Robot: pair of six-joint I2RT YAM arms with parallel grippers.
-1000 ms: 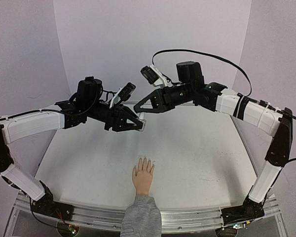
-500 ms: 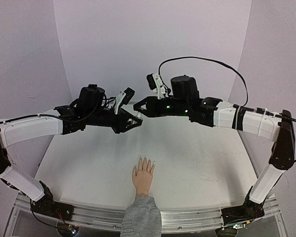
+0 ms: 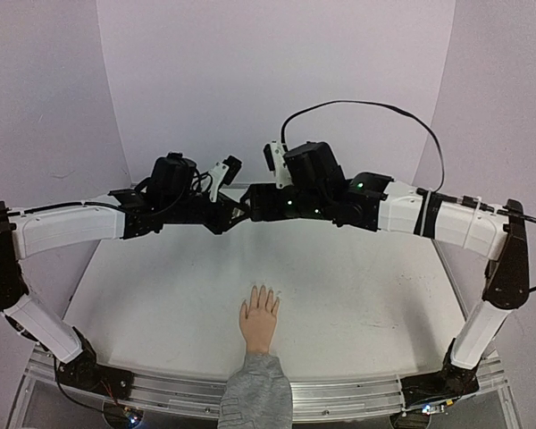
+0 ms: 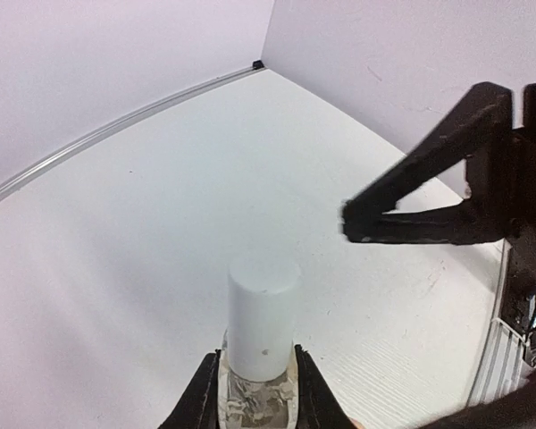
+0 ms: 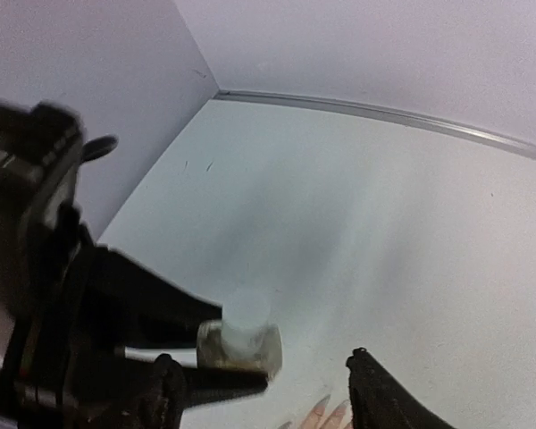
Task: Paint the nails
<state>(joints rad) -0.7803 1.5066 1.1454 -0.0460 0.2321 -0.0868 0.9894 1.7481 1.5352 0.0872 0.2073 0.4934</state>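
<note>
A small clear bottle (image 4: 255,398) with a tall white cap (image 4: 263,313) stands upright in my left gripper (image 4: 255,359), which is shut on its glass body. My right gripper (image 5: 263,362) is open, its black fingers (image 5: 375,398) spread wide to either side of the bottle (image 5: 241,341) without touching it. In the top view both grippers, left (image 3: 230,214) and right (image 3: 255,204), meet high above the table's middle. The flesh-coloured hand (image 3: 259,320) lies flat near the front edge, its pale nails (image 3: 263,291) pointing away from me. Two fingertip nails (image 5: 326,411) peek in at the right wrist view's bottom edge.
The grey sleeve cuff (image 3: 259,389) hangs over the metal rail (image 3: 357,391) at the table's front edge. Purple walls (image 3: 277,80) close the white table (image 3: 357,286) at the back and sides. The right arm's black cable (image 3: 366,105) loops above it.
My right gripper has swung down and left until it meets the left gripper at the bottle. The left gripper has lifted the bottle slightly and moved back. The hand has stayed still.
</note>
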